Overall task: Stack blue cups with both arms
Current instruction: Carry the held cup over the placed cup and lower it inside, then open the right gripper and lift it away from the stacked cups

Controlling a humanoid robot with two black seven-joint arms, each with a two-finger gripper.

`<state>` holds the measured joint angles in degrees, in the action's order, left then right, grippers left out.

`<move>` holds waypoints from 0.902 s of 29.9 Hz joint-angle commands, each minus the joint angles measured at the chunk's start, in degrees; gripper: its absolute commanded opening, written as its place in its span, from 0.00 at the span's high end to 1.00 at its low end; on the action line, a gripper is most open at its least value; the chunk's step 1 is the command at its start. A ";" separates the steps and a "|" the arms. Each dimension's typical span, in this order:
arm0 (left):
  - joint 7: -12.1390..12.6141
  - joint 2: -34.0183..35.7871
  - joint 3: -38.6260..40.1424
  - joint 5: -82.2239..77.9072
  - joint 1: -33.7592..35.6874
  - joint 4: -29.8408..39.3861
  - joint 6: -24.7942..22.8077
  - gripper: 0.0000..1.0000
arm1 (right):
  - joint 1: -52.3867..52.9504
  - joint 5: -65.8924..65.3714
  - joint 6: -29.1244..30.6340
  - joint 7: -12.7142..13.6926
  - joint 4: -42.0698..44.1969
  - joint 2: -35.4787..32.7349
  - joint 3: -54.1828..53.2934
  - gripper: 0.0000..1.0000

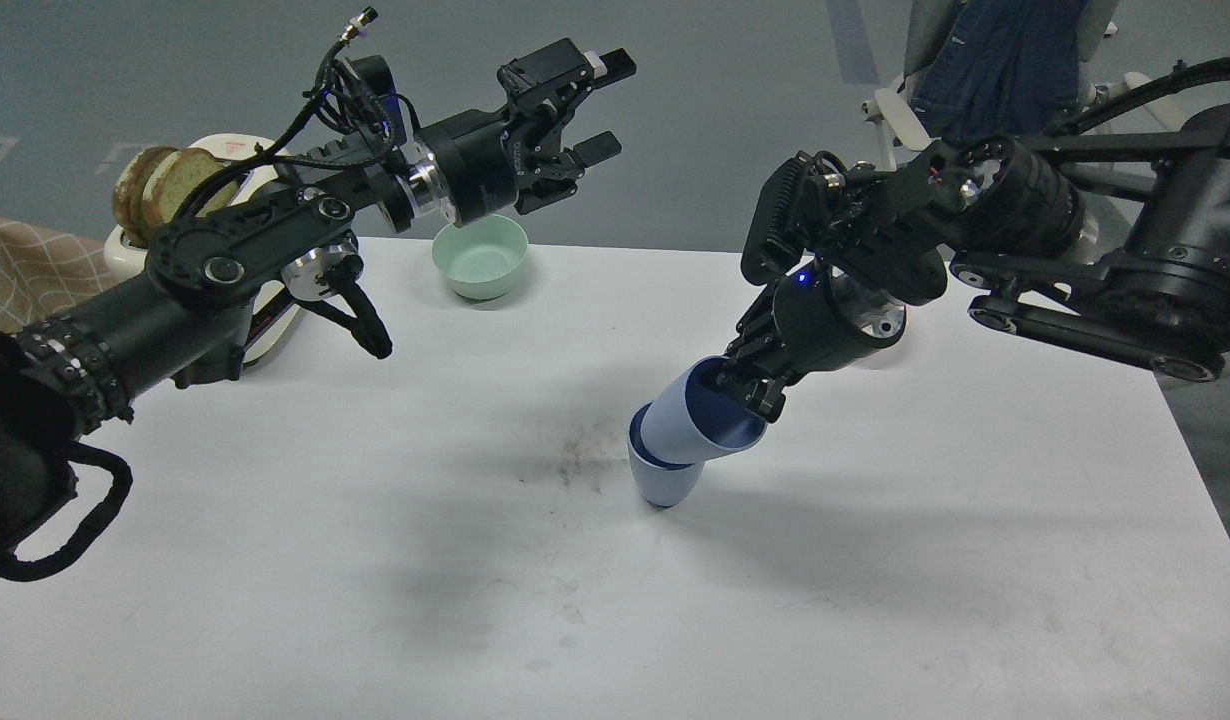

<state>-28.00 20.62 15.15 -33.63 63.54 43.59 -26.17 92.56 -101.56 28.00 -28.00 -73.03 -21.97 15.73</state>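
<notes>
cups first: two matte periwinkle-blue handleless tumblers sit near the middle of the white rectangular table [375,560]. the lower blue cup [663,485] stands on the tabletop with its rounded bottom down, and the upper blue cup [697,425] is pushed part-way into its mouth, tilted so that its open rim faces up and to the right. the two are touching, the upper one not seated straight.

the right gripper [750,395], black and two-fingered, comes down from the upper right and reaches the rim of the upper blue cup; one finger goes inside the mouth and the black fingers sit on the wall at the rim, so it looks clamped on that cup. the right arm [1075,260] runs off toward the right edge.

the left gripper [600,105] is raised above the far edge of the table, well apart from the cups, its two black fingers spread wide with nothing between them. the left arm [225,260] stretches in from the lower left, with loose black cables along it.

a mint-green round bowl [480,258] stands upright at the far edge of the table, just below the left gripper in the view. behind the left arm, a white toaster-like holder [240,155] carries brown slices of bread [160,185]. a faint dark smudge [580,462] marks the tabletop left of the cups.
</notes>
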 commanded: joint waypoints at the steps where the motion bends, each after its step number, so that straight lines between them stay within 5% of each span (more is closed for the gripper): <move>1: 0.00 0.12 0.14 0.14 0.00 0.00 -0.02 0.03 | -0.01 -0.13 0.00 0.00 0.69 0.09 -0.26 0.87; 6: 0.00 0.30 0.14 0.14 -0.09 0.00 -0.02 0.03 | -0.10 -0.13 0.00 0.00 0.70 0.35 -0.35 0.67; 10: 0.00 0.47 0.14 0.14 -0.09 0.00 -0.02 0.03 | -0.27 -0.04 0.00 0.00 0.61 0.44 -0.70 0.15; 12: 0.00 0.47 0.14 0.14 -0.09 0.00 -0.02 0.03 | -0.27 -0.04 0.00 0.00 0.61 0.44 -0.70 0.04; 27: 0.00 0.65 0.05 0.58 -0.17 -0.79 0.68 0.03 | -7.74 0.57 0.00 0.00 1.22 -2.01 -32.31 0.00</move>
<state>-28.00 21.19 15.23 -33.14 63.38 43.16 -25.66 86.73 -101.03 28.00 -28.00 -72.58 -22.56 -9.29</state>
